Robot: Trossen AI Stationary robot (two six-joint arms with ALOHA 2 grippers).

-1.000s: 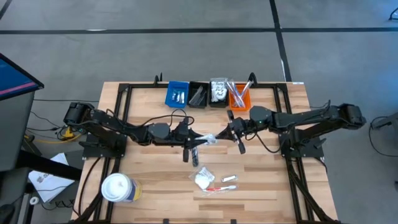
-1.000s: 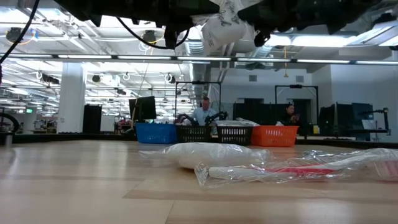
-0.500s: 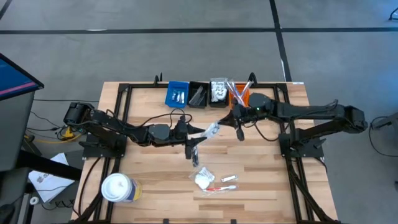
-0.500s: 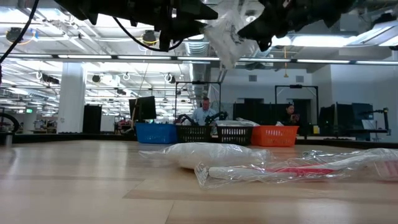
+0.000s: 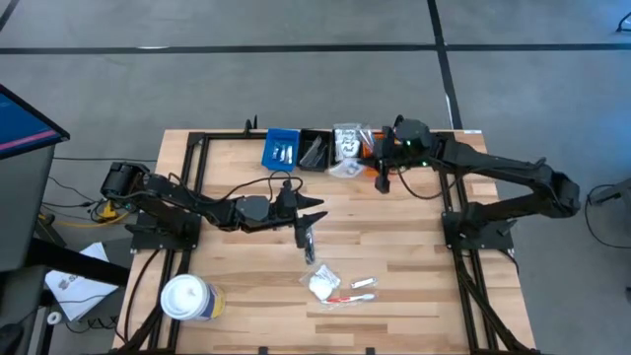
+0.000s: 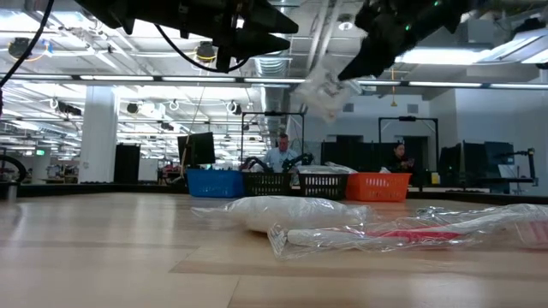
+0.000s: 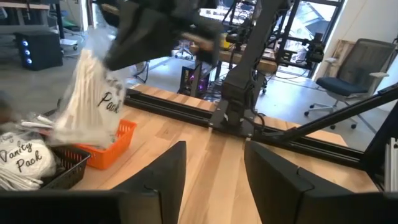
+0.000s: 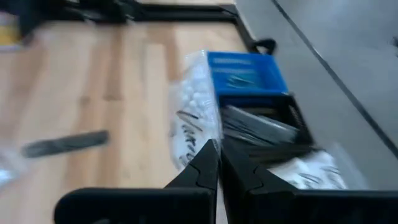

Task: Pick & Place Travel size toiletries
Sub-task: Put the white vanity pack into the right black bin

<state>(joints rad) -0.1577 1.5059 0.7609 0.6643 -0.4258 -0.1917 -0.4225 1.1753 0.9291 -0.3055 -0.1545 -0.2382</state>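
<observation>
My right gripper is shut on a white sachet printed "Vanity Pack", above the table in front of the row of bins at the far edge. The sachet also shows in the left wrist view and the low view. At the table's middle my left gripper stands open and level with nothing between its fingers. Another white sachet and a wrapped red toothbrush lie flat on the table near the front. A dark comb lies just on the near side of the left gripper. My right gripper pinches one end of the sachet between its two shut fingertips. The fingers slant down toward the far-left. The sachet reaches out ahead of them and hangs slanted below them, clear of the table and the bins.
Blue, black, sachet-filled and orange bins stand in a row at the far edge. A white tub with a yellow label stands at the near left. Black frame rails border the table.
My left gripper has opened and let go of the sachet, which both grippers held a second ago at the table's middle. My right gripper has carried the sachet toward the far edge, to the bins, tipping downward as it went.
</observation>
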